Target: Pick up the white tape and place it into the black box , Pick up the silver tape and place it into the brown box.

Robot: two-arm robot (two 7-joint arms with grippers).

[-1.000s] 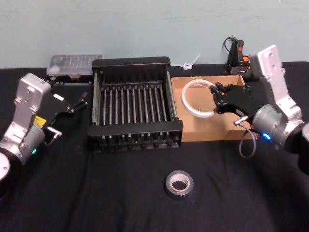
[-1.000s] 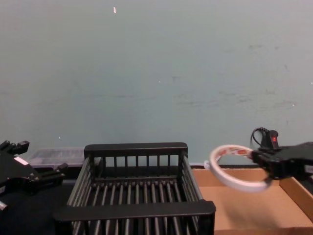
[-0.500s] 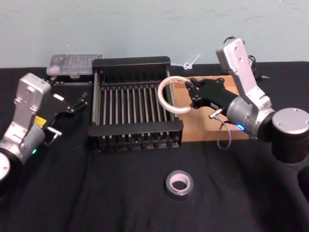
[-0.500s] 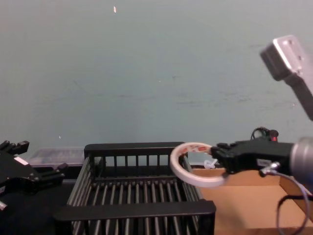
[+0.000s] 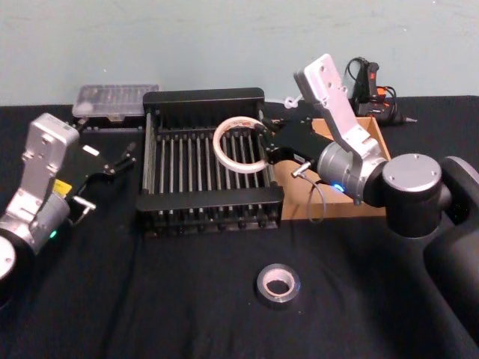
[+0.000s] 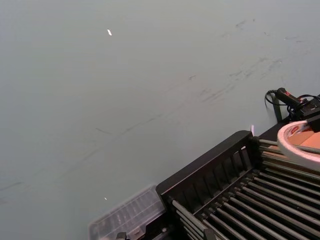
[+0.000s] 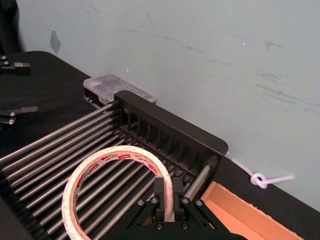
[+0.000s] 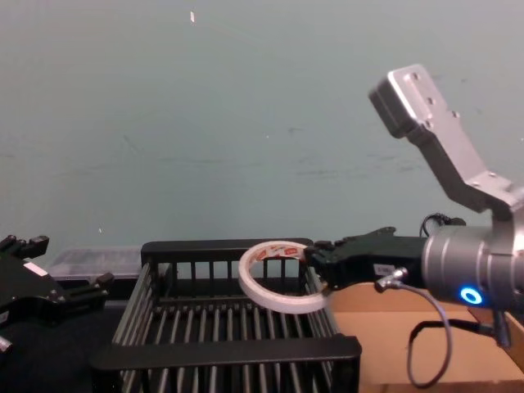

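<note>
My right gripper (image 5: pixel 263 142) is shut on the rim of the white tape (image 5: pixel 218 146), a thin white ring with red markings. It holds the ring tilted in the air over the right half of the black box (image 5: pixel 203 96). The right wrist view shows the white tape (image 7: pixel 115 152) above the crate's barred floor (image 7: pixel 60 145). The chest view shows the white tape (image 8: pixel 278 303) hanging above the black box (image 8: pixel 225 352). The brown box (image 5: pixel 374 138) stands just right of the crate, partly behind my right arm. The silver tape (image 5: pixel 263 288) lies flat on the cloth near the front. My left gripper (image 5: pixel 108 183) rests open, left of the crate.
A clear plastic case (image 5: pixel 116 101) lies behind the crate's left corner. A white cable tie (image 5: pixel 296 97) and a black tool with a red part (image 5: pixel 368 78) sit at the back right. A teal wall bounds the black-clothed table.
My right gripper has carried the white tape leftward, from above the brown box to above the black box. The left arm and the silver tape have not moved.
</note>
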